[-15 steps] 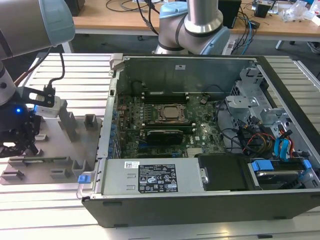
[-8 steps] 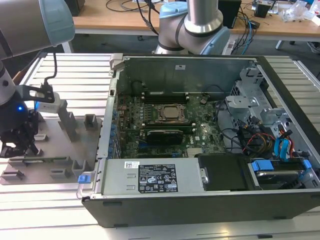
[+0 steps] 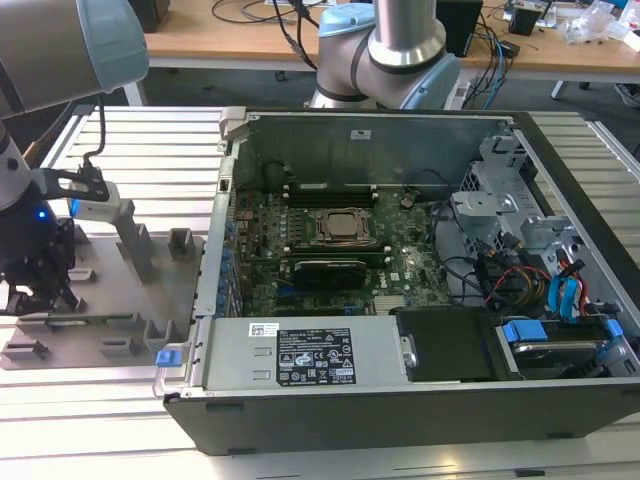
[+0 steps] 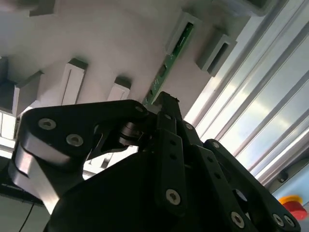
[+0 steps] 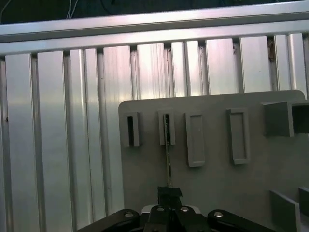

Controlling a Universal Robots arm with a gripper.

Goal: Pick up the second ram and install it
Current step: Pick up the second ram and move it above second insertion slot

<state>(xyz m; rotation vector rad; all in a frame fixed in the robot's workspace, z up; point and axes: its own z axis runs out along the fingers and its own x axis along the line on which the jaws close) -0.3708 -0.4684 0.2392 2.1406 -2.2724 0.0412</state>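
The second ram is a thin green stick standing on edge on the grey holder plate, its far end in a slotted grey block. In the first wrist view I see it edge-on as a narrow line running to my gripper. The black fingers are closed around its near end. In the exterior view my gripper is low over the plate, at the exterior view's left, beside the open computer case.
Several more grey blocks stand on the plate. Ribbed aluminium table slats surround it. Inside the case are the motherboard, the CPU socket, memory slots and cables with drive bays.
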